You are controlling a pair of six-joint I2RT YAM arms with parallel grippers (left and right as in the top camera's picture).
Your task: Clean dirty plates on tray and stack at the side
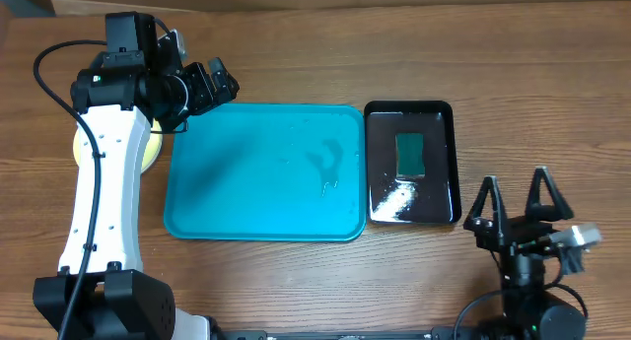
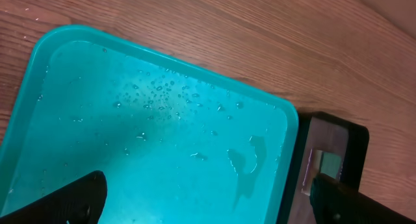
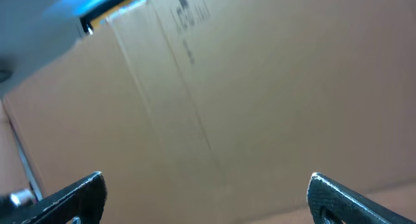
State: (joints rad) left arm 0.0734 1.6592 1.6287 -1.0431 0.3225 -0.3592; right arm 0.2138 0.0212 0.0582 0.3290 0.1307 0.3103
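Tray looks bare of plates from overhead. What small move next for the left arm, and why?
Probably lift the left tool a little and draw it away from the tray. The tool is open and holds nothing, the tray carries only water drops, and a pale yellow plate lies beside its left edge, mostly hidden under the left arm. Whether others lie beneath cannot be told.

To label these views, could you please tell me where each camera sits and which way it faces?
Overhead: above the table, looking down at the wet teal tray, black tray with green sponge and a pale yellow plate; both arms show.
Left wrist: on the left gripper, looking down across the teal tray toward the black tray; its open fingers frame the bottom.
Right wrist: on the right gripper, facing a cardboard surface, not the table; only its open fingers show.
Shared: overhead and left wrist both show both trays.
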